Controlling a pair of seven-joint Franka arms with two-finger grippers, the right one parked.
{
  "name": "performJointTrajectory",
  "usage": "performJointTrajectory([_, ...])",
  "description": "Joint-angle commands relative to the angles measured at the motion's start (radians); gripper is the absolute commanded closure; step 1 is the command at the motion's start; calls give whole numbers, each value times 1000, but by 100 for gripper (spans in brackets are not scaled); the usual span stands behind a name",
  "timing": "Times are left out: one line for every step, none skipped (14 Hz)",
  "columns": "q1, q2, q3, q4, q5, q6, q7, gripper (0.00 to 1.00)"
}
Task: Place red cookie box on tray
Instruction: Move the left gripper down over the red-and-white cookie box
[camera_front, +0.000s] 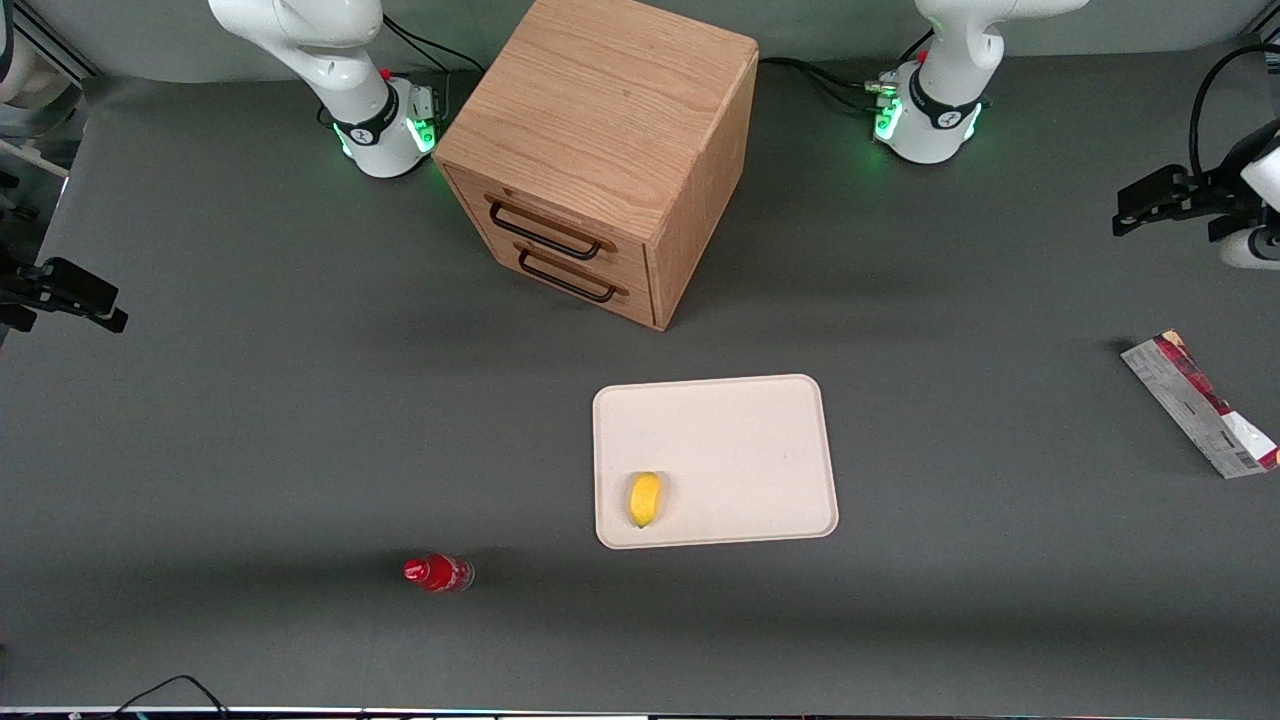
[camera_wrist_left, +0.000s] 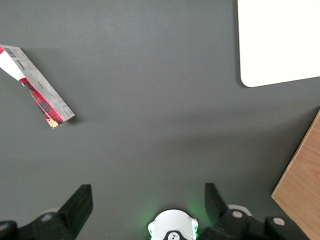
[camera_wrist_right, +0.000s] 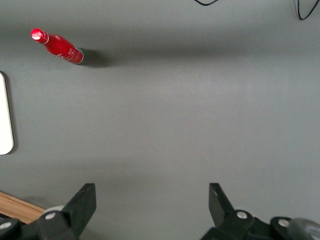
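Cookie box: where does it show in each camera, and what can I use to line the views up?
Front view: the red cookie box lies flat on the table toward the working arm's end, well apart from the tray.
Left wrist view: cookie box on bare table, away from the open claw.
Right wrist view: not in it.
Shared landmark: the tray, whose rounded corner shows in all three views.

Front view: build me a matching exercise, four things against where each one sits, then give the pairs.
Things:
1. red cookie box
2. yellow fruit
3. small red bottle
4. hand

Places:
A. on the tray
B. on the table, nearest the front camera
C. raised at the working arm's end, open
D. flat on the table at the working arm's end

Pairs: 1-D, 2-A, 3-B, 4-C
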Motion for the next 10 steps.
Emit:
performJointTrajectory([4, 2, -8, 14, 17, 8, -9, 0])
performJointTrajectory([4, 5, -8, 17, 18, 8, -14, 0])
performJointTrajectory([4, 8, -6, 17, 21, 8, -20, 0])
performJointTrajectory([6, 12, -3, 19, 42, 11, -20, 0])
performJointTrajectory([9, 17, 5, 23, 66, 14, -24, 0])
performJointTrajectory([15, 32, 14, 23, 83, 16, -33, 0])
performJointTrajectory([15, 55, 52, 25, 120, 28, -47, 0])
performJointTrajectory([17, 89, 90, 25, 148, 52, -46, 0])
performJointTrajectory([17, 133, 139, 23, 159, 103, -38, 0])
performJointTrajectory([17, 179, 196, 20, 157, 168, -32, 0])
